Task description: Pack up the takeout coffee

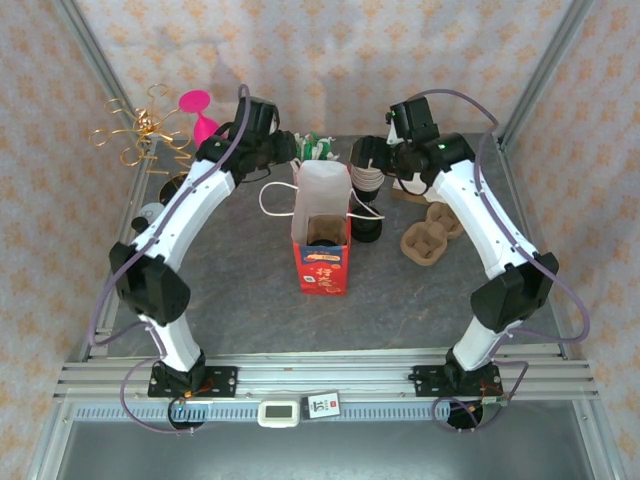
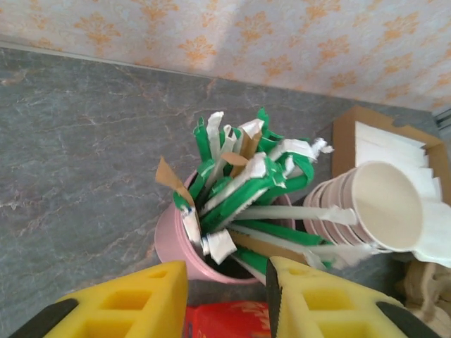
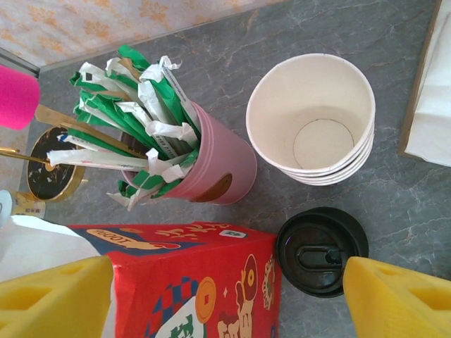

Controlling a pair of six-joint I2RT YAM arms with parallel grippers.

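Note:
The takeout coffee, a dark cup with a black lid, stands on the table against the right side of the red and white paper bag. It is just inside the right finger of my right gripper. That gripper is wide open above the bag's edge and the cup, holding nothing. My left gripper hovers behind the bag, over a pink cup full of green and white packets. Its yellow fingers stand apart with nothing between them.
A stack of cream-lined cups without lids stands right of the pink cup. A cardboard napkin box lies beyond it. Moulded cup carriers lie right of the bag. A gold wire stand and a pink goblet are at the back left.

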